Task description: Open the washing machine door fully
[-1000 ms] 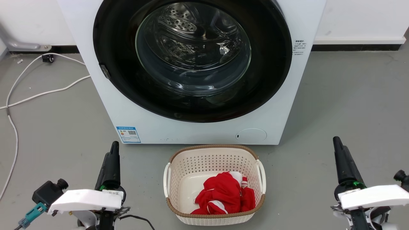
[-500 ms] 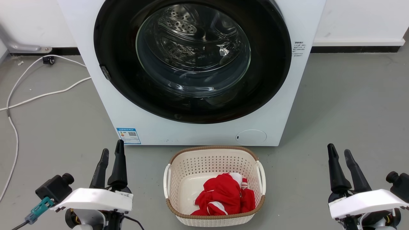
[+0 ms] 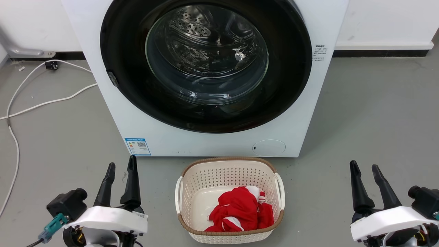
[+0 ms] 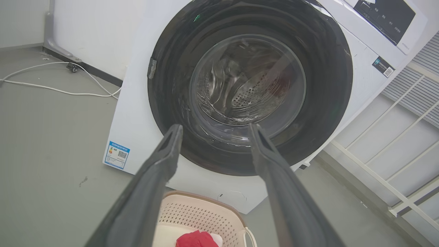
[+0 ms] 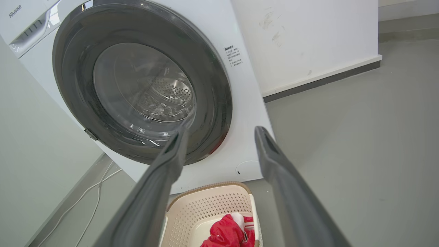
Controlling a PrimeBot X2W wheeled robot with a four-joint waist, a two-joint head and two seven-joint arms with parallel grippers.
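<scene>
Washing machine door (image 3: pixel 205 118) shut at our 12 o'clock; grey rim tab (image 3: pixel 112 77) at its 9, nearer left hand (image 3: pixel 121 161) (spread; right hand (image 3: pixel 363 164) too).

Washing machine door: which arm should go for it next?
Left, tentatively. The washing machine door is shut, both grippers are open and clear of it, and the rim's grey tab is on the left gripper side. If that's a hinge, use the right gripper.

Left gripper (image 4: pixel 215 126) spread, empty, facing closed washing machine door (image 4: pixel 329 85); basket (image 4: pixel 205 212) beneath.
</scene>
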